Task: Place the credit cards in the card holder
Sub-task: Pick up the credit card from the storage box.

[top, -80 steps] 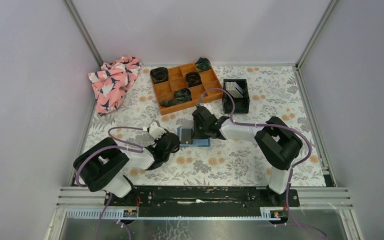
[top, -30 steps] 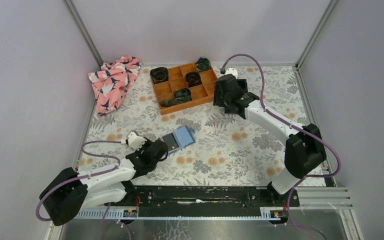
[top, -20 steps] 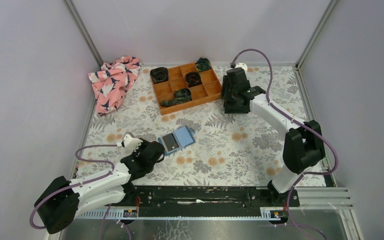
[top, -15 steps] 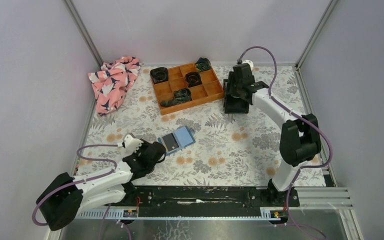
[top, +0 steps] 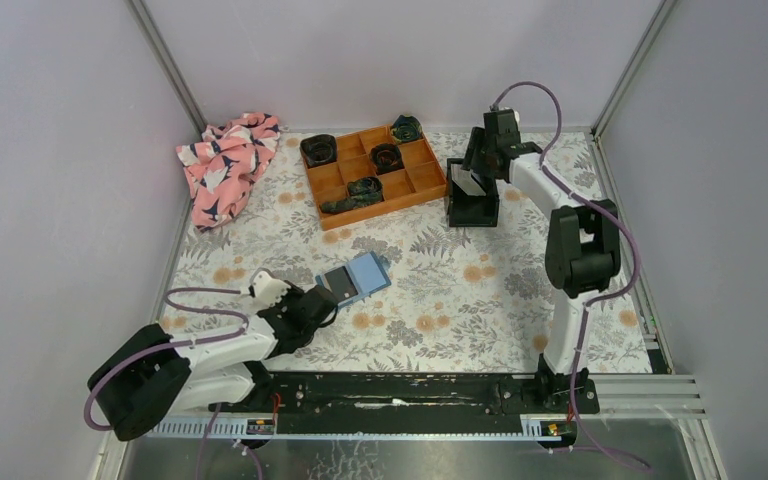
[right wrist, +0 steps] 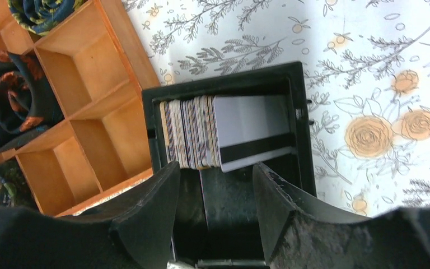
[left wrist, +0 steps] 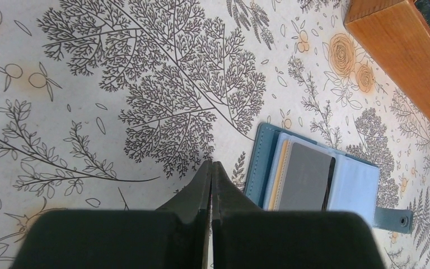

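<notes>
We see the right end effector [right wrist: 214, 168], swung from the open teal-blue folding card holder [left wrist: 354, 186] to the small black square bin [right wrist: 224, 84], spread wide above the stacked pale credit cards [right wrist: 190, 134] for another pick, while the left end effector [left wrist: 211, 165] sits pinched shut, empty, just beside the holder on the desk [top: 460, 300].

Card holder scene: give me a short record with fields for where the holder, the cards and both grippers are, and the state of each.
card holder: small teal-blue folding case, lying open on the floral table cover
in holder: one grey card in a pocket
credit cards: pale stack standing on edge in the small black square bin
left gripper: shut, empty, beside the holder's edge
right gripper: open, over the bin, holding nothing
nearby: orange wooden compartment tray, beside the bin
</notes>
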